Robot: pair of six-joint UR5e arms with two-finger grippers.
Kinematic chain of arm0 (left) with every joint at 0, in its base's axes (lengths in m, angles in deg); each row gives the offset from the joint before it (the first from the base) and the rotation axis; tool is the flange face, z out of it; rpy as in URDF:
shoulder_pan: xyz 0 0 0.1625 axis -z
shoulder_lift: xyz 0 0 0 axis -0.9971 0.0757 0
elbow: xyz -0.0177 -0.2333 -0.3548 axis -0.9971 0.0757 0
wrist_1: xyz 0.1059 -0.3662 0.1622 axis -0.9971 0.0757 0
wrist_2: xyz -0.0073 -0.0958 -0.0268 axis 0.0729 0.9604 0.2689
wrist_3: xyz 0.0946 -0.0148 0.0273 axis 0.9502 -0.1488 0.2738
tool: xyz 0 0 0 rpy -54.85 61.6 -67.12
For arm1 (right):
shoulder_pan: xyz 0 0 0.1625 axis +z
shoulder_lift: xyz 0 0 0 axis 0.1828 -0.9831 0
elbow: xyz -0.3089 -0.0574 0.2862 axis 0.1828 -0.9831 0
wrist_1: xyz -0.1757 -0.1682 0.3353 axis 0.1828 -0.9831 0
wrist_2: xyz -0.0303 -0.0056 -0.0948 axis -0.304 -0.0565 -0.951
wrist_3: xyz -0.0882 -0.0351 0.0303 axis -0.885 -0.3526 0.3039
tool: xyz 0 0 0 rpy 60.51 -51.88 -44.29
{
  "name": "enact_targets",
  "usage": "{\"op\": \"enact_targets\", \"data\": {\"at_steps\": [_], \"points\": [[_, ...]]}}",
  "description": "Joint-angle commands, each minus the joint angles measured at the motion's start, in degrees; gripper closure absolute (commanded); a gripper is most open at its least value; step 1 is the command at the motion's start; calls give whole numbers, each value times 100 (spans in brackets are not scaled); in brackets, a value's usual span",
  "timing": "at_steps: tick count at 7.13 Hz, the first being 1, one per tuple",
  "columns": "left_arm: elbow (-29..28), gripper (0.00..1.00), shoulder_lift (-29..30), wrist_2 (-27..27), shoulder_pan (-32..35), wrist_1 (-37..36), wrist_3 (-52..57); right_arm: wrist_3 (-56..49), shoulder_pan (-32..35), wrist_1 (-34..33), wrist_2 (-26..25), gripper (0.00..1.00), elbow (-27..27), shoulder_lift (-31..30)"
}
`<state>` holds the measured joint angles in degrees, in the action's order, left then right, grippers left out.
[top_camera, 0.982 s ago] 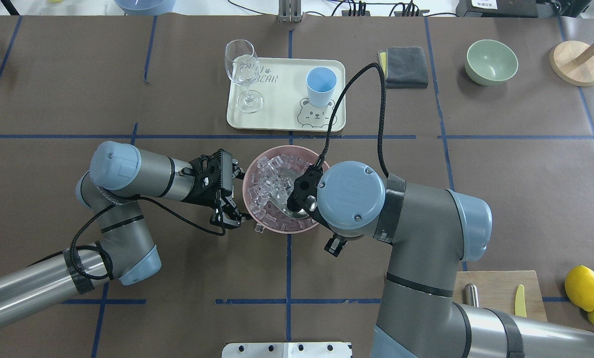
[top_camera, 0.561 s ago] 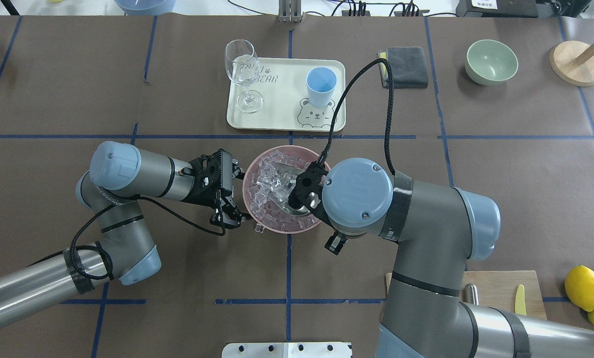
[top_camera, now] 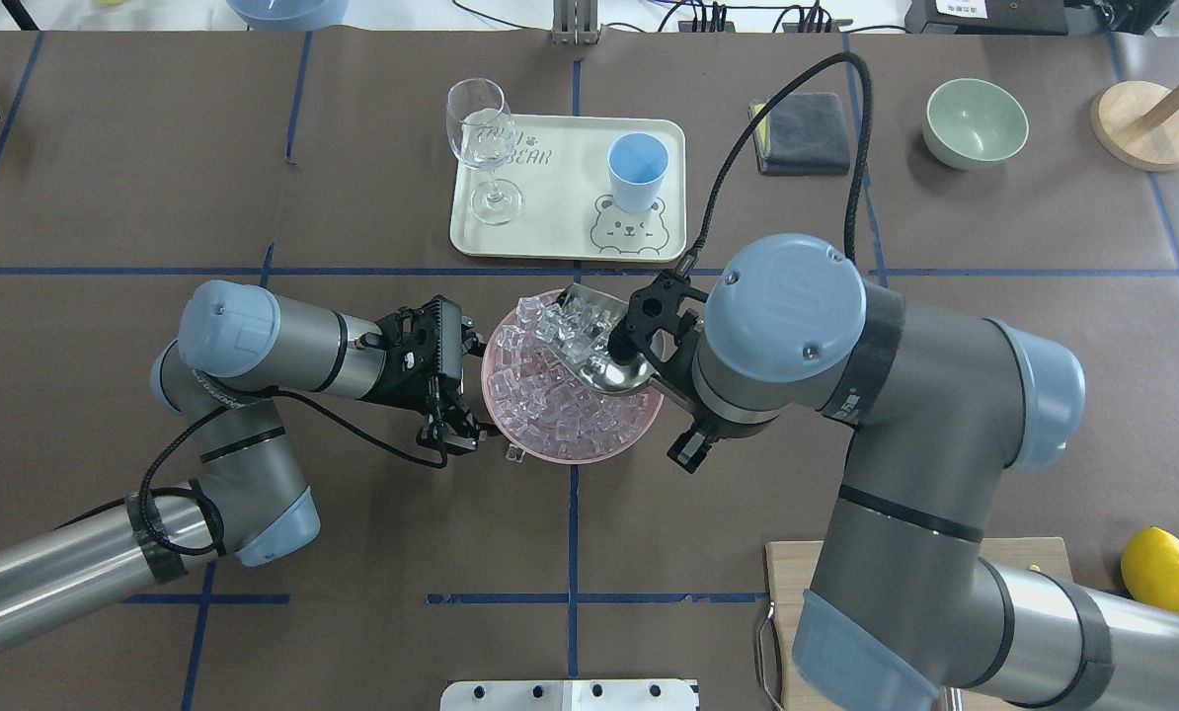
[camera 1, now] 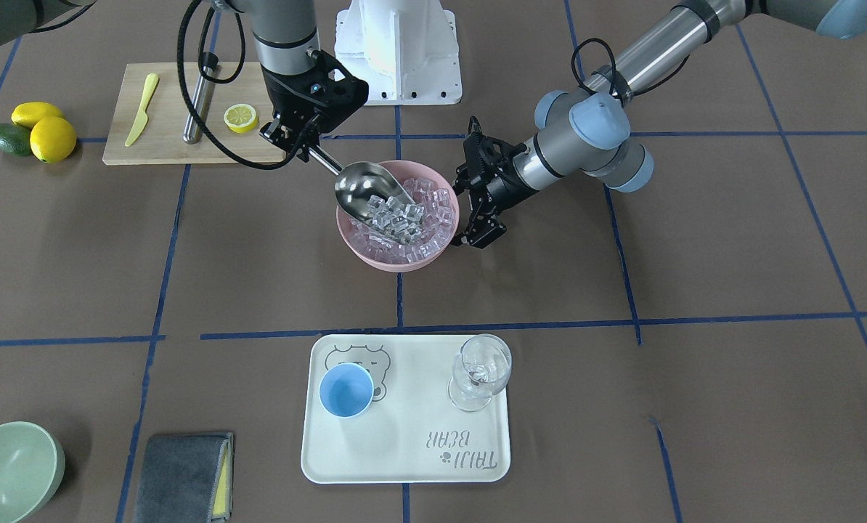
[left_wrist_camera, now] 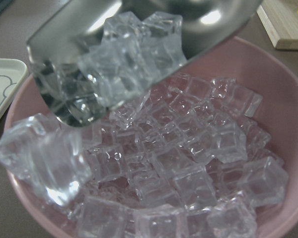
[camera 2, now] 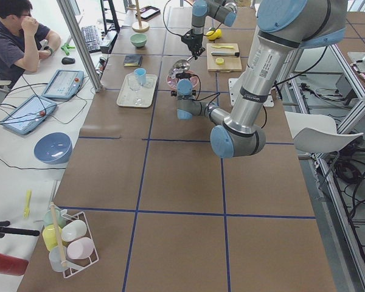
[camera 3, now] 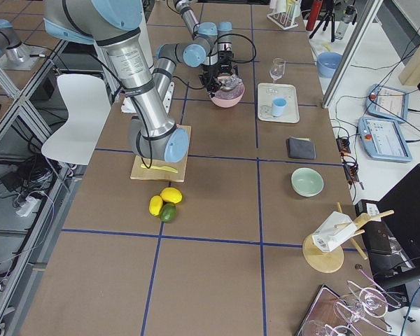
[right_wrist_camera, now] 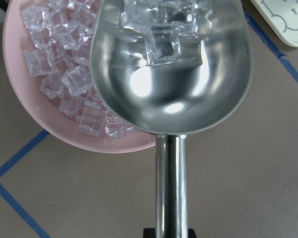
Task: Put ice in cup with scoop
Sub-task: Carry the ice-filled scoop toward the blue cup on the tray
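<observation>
My right gripper is shut on the thin handle of the steel scoop. The scoop is held above the far part of the pink bowl, with several ice cubes near its front lip. The right wrist view shows the trough and its cubes from close up. More ice fills the bowl. My left gripper is open beside the bowl's left rim. The light-blue cup stands upright and empty on the tray, beyond the bowl.
A clear wine glass stands on the tray's left. One loose cube lies by the bowl. A grey cloth and a green bowl sit far right. A cutting board and lemons are near my right arm's base.
My right arm has lifted the scoop out of the ice and carried it toward the tray side of the bowl, loaded with cubes. The left arm has not moved.
</observation>
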<state>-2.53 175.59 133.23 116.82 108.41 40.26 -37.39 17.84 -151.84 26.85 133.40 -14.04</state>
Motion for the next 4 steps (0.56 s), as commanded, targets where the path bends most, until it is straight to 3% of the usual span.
{"op": "enact_targets", "data": {"at_steps": [1,4], "points": [[0,0,0,0,5,8,0,803,317,9,288,100,175,4],[0,0,0,0,5,8,0,1852,554,45,279,100,290,65]]}}
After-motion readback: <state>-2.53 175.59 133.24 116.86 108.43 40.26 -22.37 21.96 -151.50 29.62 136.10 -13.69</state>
